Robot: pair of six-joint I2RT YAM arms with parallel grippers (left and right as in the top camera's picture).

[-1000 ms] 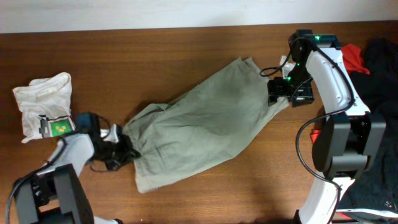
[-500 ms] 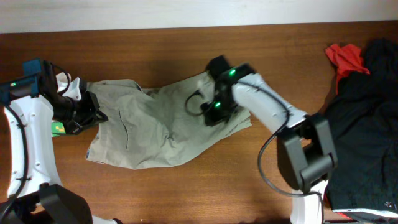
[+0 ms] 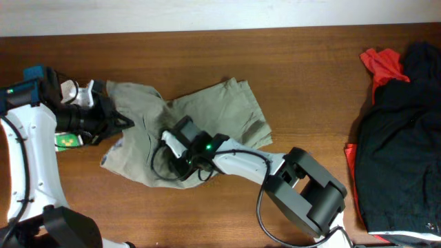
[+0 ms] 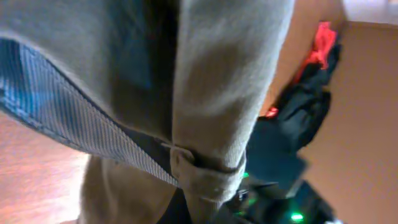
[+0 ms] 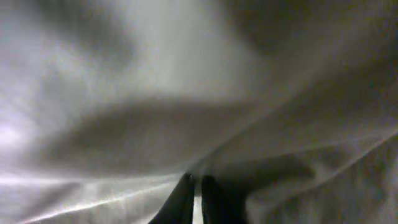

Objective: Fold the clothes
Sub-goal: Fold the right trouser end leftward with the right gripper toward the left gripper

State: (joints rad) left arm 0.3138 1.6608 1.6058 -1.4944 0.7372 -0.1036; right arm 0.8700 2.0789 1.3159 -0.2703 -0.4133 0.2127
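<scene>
Right fingers [image 5: 181, 202] pinched narrow on trousers [image 3: 213, 114], plain only from wrist; left fingers [image 3: 116, 124] at trousers' edge overhead, grip untellable

Overhead evenly lit and sharp; right wrist view dim, blurred.

Pale trousers [image 5: 155, 74], creased, claw [image 5: 195, 188] tips pinching a fold — close-up

Khaki-beige trousers [image 3: 227, 114] crumpled in a slanting heap on the left-centre of the wooden table [image 3: 310, 83], one end bunched upper right, the other lower left, paler striped lining showing there
</scene>
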